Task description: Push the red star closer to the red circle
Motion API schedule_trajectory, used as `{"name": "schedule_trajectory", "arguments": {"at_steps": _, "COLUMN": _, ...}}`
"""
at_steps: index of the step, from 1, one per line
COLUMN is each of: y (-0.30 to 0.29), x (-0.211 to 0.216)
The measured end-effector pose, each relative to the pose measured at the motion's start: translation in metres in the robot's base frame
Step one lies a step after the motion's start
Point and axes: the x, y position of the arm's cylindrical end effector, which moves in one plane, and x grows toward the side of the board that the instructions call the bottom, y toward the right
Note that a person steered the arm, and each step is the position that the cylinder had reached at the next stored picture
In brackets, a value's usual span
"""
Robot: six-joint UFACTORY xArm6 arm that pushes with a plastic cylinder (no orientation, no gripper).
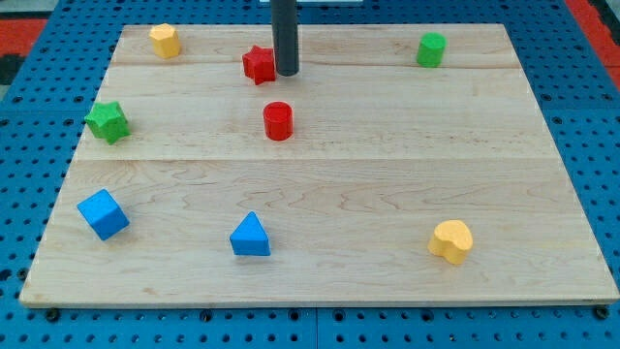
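The red star (258, 64) lies near the view's top, left of centre, on the wooden board (387, 174). The red circle (278, 121) stands a short way below it, slightly to the right. My tip (287, 74) is at the star's right side, touching or almost touching it, and above the circle. The rod rises straight up out of the view's top.
A yellow block (165, 40) at the top left, a green block (431, 48) at the top right, a green star (108, 121) at the left, a blue cube (103, 214) and a blue triangle (251, 236) at the bottom left, a yellow heart (451, 240) at the bottom right.
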Motion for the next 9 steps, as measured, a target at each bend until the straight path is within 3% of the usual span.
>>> {"name": "schedule_trajectory", "arguments": {"at_steps": 1, "y": 0.062, "x": -0.033}}
{"name": "schedule_trajectory", "arguments": {"at_steps": 7, "y": 0.067, "x": -0.030}}
{"name": "schedule_trajectory", "arguments": {"at_steps": 8, "y": 0.038, "x": -0.063}}
{"name": "schedule_trajectory", "arguments": {"at_steps": 9, "y": -0.039, "x": -0.076}}
